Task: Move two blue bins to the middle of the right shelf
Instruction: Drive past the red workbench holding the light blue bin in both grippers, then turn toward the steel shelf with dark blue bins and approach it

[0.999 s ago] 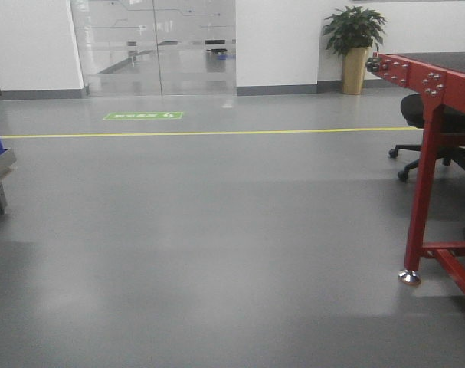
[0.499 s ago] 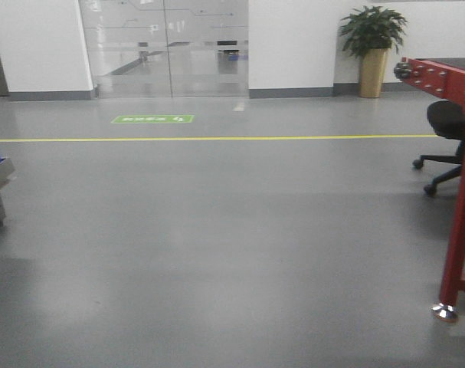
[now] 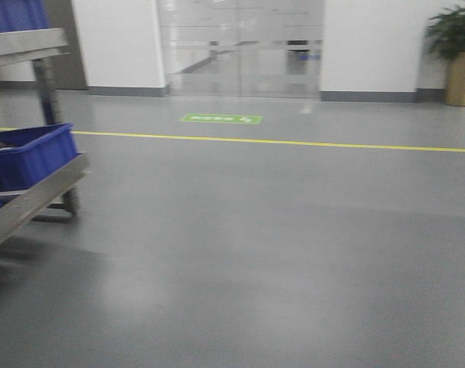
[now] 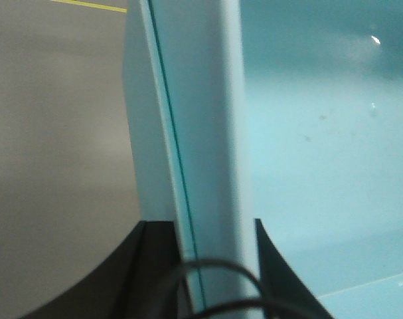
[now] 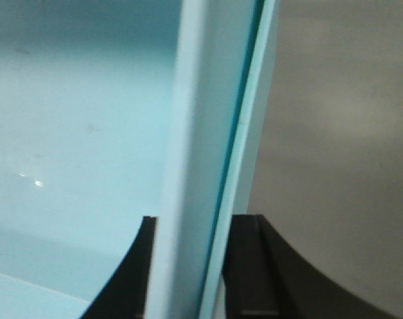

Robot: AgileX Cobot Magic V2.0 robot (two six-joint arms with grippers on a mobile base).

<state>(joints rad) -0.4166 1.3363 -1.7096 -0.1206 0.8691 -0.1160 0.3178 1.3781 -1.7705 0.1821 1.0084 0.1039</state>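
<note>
Rack (image 3: 40, 196) swung nearer, blue bins (image 4: 307, 133) clamped

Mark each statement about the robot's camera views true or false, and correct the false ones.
1. The left gripper grips the rim of a pale blue bin. True.
2. The right gripper is open and empty. False: it is shut on the bin's rim.
3. A dark-blue crate sits on the rack at the left of the front view. True.
4. A red line crosses the floor. False: the floor line is yellow.
5. The potted plant stands beside the rack. False: it is at the far right, by the wall.
</note>
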